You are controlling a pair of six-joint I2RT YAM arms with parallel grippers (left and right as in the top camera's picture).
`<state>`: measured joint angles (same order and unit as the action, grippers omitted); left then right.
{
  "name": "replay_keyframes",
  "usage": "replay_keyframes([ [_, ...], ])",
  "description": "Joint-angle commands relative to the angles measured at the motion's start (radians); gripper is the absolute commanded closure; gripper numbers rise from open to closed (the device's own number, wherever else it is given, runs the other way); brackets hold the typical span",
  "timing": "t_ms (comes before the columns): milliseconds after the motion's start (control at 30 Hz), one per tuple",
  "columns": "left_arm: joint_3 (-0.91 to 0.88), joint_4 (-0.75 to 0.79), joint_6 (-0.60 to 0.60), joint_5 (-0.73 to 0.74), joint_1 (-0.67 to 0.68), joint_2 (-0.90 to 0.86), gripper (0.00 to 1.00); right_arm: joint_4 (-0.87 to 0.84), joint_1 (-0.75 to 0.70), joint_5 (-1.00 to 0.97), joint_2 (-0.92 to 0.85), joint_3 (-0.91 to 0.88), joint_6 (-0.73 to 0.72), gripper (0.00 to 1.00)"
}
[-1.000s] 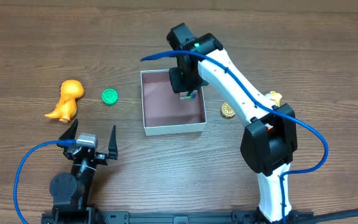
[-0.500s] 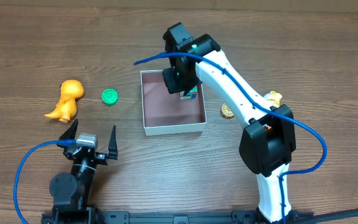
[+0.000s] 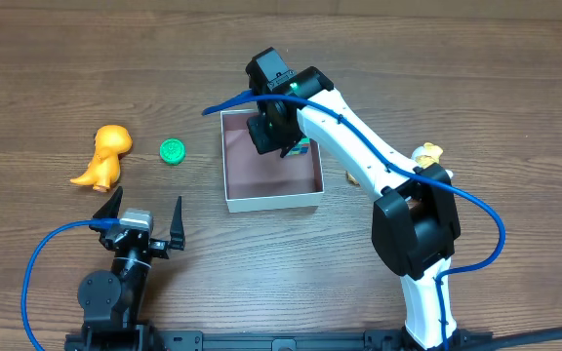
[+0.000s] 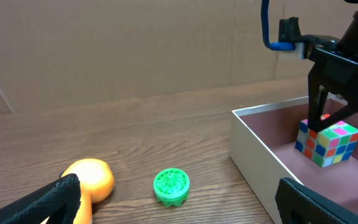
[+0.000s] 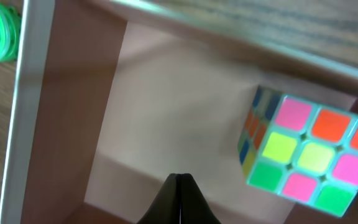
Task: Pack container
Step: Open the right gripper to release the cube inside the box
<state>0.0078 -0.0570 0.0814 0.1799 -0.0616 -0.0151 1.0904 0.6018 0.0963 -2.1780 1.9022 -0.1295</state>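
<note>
The container (image 3: 273, 202) is a shallow white box with a pinkish-brown floor, at the table's middle. A multicoloured cube (image 3: 302, 148) lies inside it by the right wall, also seen from both wrists (image 4: 328, 143) (image 5: 306, 155). My right gripper (image 3: 267, 134) hangs shut and empty over the container's floor, left of the cube and apart from it; its closed tips (image 5: 180, 178) point at the bare floor. My left gripper (image 3: 146, 207) rests wide open near the front left, holding nothing, its fingers (image 4: 309, 202) framing the table ahead.
An orange dinosaur toy (image 3: 103, 156) (image 4: 92, 180) and a green ridged disc (image 3: 172, 150) (image 4: 171, 185) lie left of the container. A small yellowish toy (image 3: 427, 152) sits right of it, partly behind the right arm. A blue cable loops from each arm.
My right gripper, shut throughout, has moved left and slightly to the front across the container, away from the cube. The cube stays by the right wall. The left arm has not moved.
</note>
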Motion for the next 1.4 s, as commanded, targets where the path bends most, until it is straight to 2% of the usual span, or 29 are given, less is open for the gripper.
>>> replay_keyframes([
  [0, -0.003, 0.000, 0.009, -0.003, -0.008, 0.010, 0.00, -0.039, -0.002, -0.037, 0.008, -0.043, 0.007, 0.96],
  [1367, -0.003, 0.000, 0.009, -0.003, -0.008, 0.010, 0.00, -0.144, -0.017, -0.209, 0.008, -0.103, 0.007, 0.96],
])
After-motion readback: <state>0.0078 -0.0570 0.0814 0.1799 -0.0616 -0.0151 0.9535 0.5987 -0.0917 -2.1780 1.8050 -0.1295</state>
